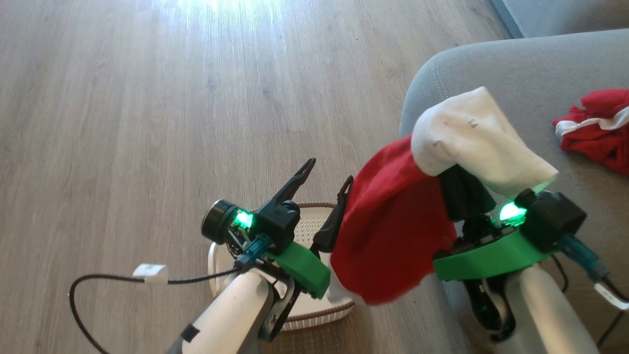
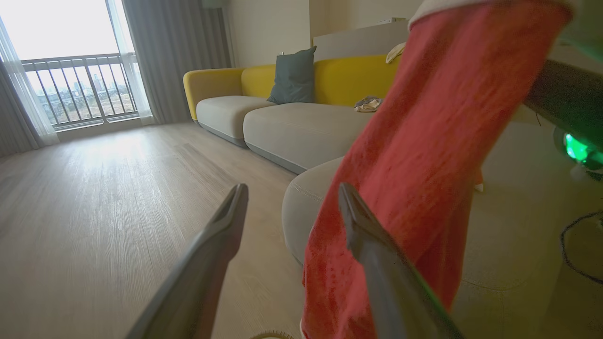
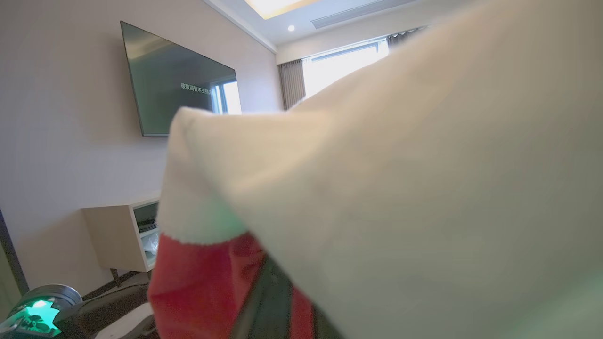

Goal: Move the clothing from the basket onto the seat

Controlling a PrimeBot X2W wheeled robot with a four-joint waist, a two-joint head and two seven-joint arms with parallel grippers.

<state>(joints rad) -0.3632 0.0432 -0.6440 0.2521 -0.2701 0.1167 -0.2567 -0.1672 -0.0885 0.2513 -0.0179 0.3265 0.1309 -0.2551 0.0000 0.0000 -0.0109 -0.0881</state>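
A red garment (image 1: 393,231) with a wide white band (image 1: 471,137) hangs draped over my right gripper (image 1: 462,182), which is shut on it; the fabric hides the fingertips. It hangs above the rounded corner of the grey seat (image 1: 516,73). In the right wrist view the same cloth (image 3: 377,188) wraps a dark finger (image 3: 268,306). A second red garment (image 1: 599,128) lies crumpled on the seat at the right. My left gripper (image 1: 327,177) is open and holds nothing, just left of the hanging garment (image 2: 414,165), above the cream perforated basket (image 1: 314,226).
Pale wood floor (image 1: 147,123) spreads to the left and beyond. A black cable (image 1: 98,282) loops by my left forearm. The left wrist view shows a yellow-backed sofa (image 2: 282,122) with a blue-grey cushion (image 2: 294,75). A wall TV (image 3: 179,80) and low cabinet (image 3: 122,235) appear.
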